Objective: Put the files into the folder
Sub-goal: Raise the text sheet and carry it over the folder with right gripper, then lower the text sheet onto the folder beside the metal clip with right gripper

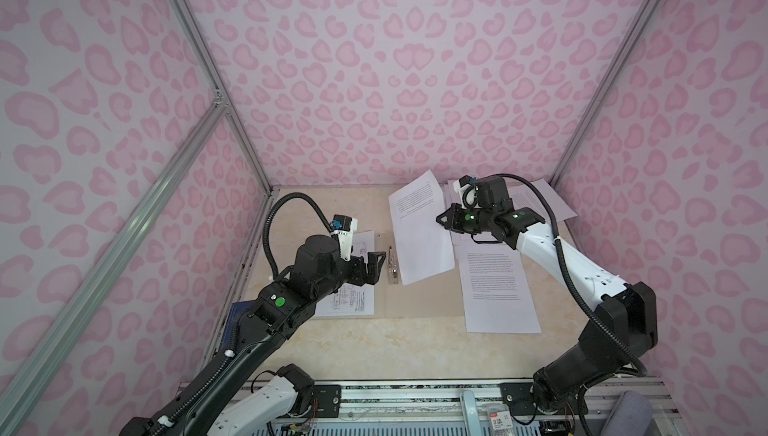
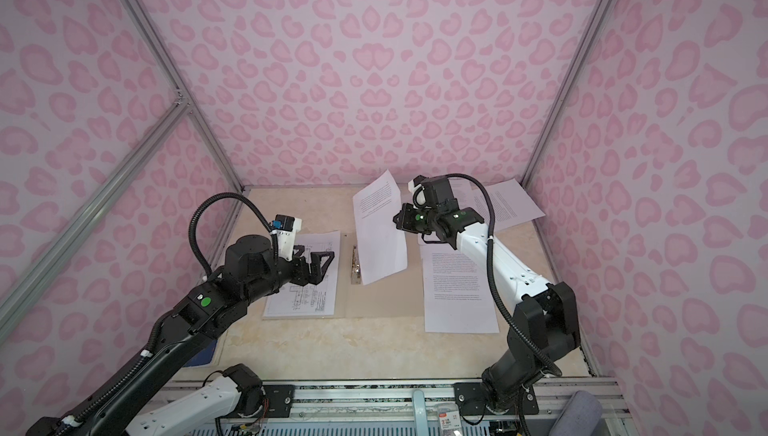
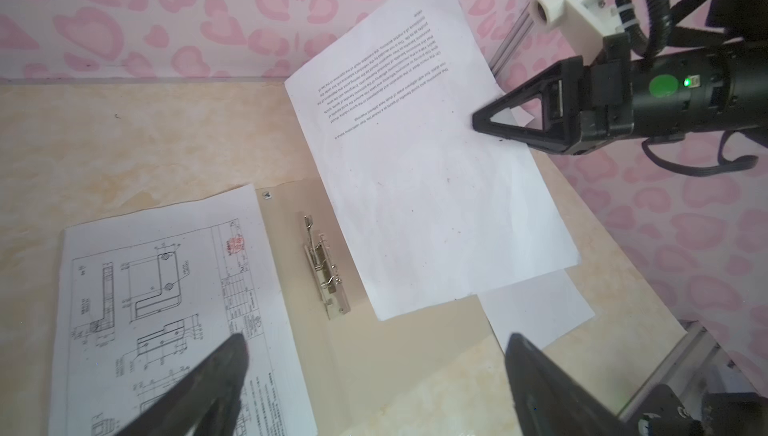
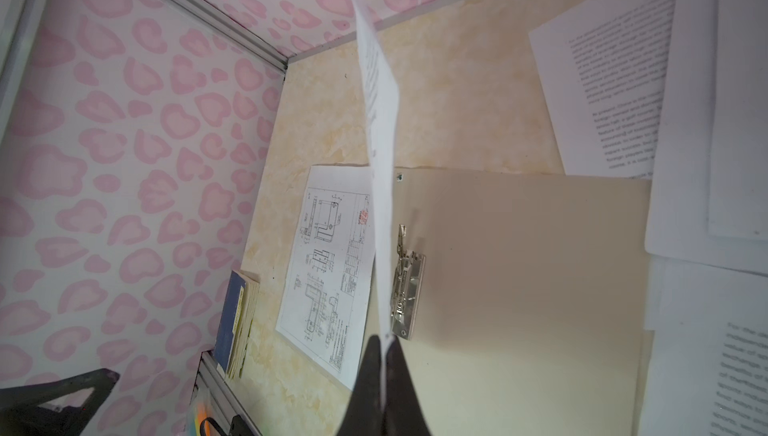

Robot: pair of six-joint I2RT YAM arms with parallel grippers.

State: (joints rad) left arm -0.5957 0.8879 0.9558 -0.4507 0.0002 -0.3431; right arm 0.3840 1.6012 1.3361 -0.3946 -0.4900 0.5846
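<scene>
Hanging tilted over the open folder (image 1: 424,301) at the table's (image 1: 353,351) middle: one printed sheet (image 1: 415,242), pinched by its edge in the right gripper (image 1: 439,218). Lying flat on the left leaf: the drawing sheet (image 3: 166,280). Hovering above it, jaws spread wide: the left gripper (image 3: 376,342). Along the right edge: more sheets (image 1: 494,288).
</scene>
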